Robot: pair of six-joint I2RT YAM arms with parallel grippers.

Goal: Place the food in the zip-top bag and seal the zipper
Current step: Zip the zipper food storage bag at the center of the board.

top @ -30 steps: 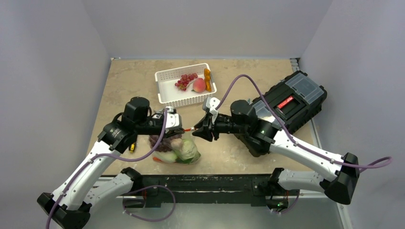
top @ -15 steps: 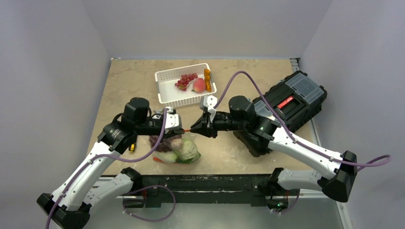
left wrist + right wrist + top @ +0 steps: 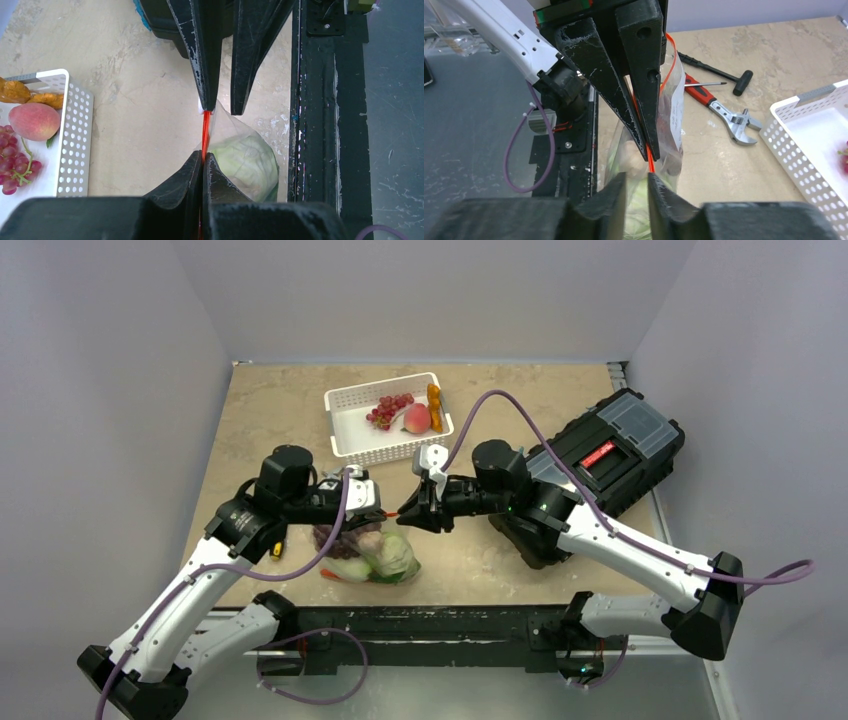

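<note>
Left gripper [image 3: 203, 159]: jaws pressed together on the zipper [image 3: 205, 131], pinching the red-orange strip edge-on.
Right gripper [image 3: 221, 111]: faces the left one tip to tip, just beside it. Its jaws stand a narrow gap apart, with the strip's end and its small white tab [image 3: 201, 106] against one finger and bag film running up into the gap.
Zipper run: a short taut length spans between the two grippers. In the right wrist view, more of the strip bows away in a curve past the left fingers [image 3: 599, 80].
Zip-top bag [image 3: 368, 552]: hangs below the strip, clear and crinkled, close to the near edge and a little left of its middle. Whether its bottom rests on the tabletop cannot be told.
Food in the bag: light green cabbage [image 3: 243, 157] on the side toward the right edge, dark purple grapes [image 3: 334, 537] toward the left edge.
Food outside the bag: red grapes [image 3: 388, 410], peach [image 3: 416, 419] and a lumpy orange-brown piece of food lie in the white slotted basket [image 3: 352, 435]. It is well apart from the bag, toward the far edge near its middle.
Tools: a red-handled wrench [image 3: 724, 112] and a black-handled tool [image 3: 713, 68] lie on the tabletop beyond the bag, on its left-edge side.
Toolbox [image 3: 610, 455]: black, at the right edge, partly under the right arm.
</note>
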